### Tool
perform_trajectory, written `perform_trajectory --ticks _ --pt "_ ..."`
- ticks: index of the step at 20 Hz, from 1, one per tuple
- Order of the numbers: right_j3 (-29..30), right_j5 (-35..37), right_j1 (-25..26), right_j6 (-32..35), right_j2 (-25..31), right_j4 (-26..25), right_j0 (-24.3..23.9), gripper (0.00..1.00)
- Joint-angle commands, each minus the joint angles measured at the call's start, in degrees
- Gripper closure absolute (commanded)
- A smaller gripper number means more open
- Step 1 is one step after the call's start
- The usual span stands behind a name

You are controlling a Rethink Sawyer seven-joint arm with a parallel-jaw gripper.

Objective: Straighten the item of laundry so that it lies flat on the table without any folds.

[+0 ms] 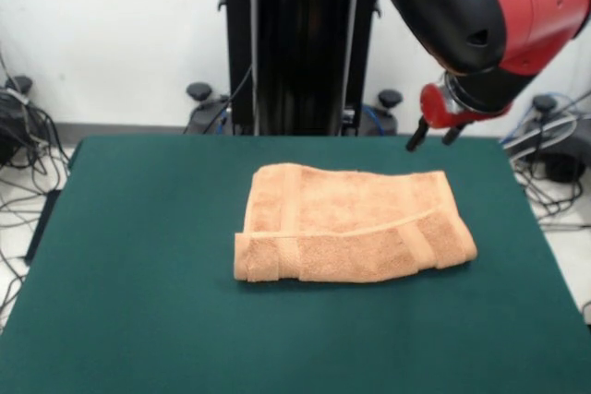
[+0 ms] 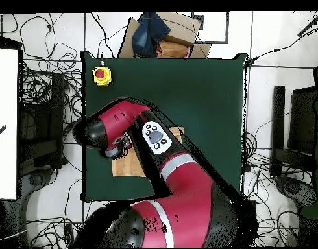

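From above, the red and black arm (image 2: pixel 165 172) hides most of the towel (image 2: pixel 132 165); only tan corners show beside it. No writing on anything is readable. The front view shows the towel (image 1: pixel 355 225) whole: folded over, with band stripes, lying mid-table (image 1: pixel 138 274). The gripper (image 1: pixel 435 137) hangs above the towel, its two dark fingertips slightly apart, holding nothing. Only the overhead view shows a yellow box with a red button (image 2: pixel 101 76) at a table corner.
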Motion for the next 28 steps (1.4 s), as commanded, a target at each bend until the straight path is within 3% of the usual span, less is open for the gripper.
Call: perform_trajectory --ticks 1,9,13,28 --pt "4.25 -3.69 -1.14 -9.24 1.54 -0.28 -1.48 0.00" --pt "3.77 -9.54 2.29 -8.43 1.48 -1.97 -2.85 0.00" --pt "5.70 -16.91 4.61 -9.29 0.55 -5.22 -5.22 0.00" --pt "11.34 -29.51 5.47 -7.22 -3.49 -13.36 -5.83 0.00"
